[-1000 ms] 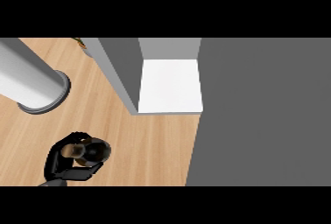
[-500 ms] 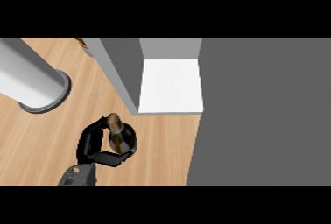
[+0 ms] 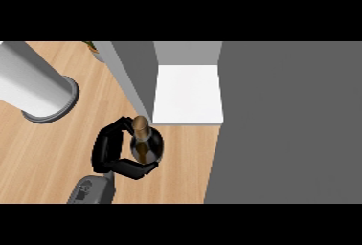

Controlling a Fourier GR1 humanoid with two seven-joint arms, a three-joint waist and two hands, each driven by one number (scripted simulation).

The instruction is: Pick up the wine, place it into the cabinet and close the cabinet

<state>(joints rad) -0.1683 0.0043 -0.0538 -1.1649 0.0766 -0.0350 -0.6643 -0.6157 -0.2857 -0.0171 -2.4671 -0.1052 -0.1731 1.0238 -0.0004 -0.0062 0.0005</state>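
The wine bottle (image 3: 144, 143) is dark with a tan neck and stands roughly upright in my left hand (image 3: 107, 152). The hand's black fingers and thumb curl round the bottle's body from the left and the near side. It hovers over the wooden counter (image 3: 42, 158), just in front of the open cabinet's white shelf (image 3: 187, 93). The bottle's top is close to the shelf's near left corner. The cabinet's grey side panel (image 3: 133, 76) rises just beyond the hand. My right hand shows nowhere.
A large pale grey cylinder (image 3: 32, 81) on a dark ring base stands on the counter at the left. A wide grey surface (image 3: 290, 124) fills the right side. A small yellowish thing (image 3: 90, 46) peeks out at the top, beside the panel.
My left hand has carried the bottle to the right and farther away, from the lower left of the counter to just in front of the cabinet shelf.
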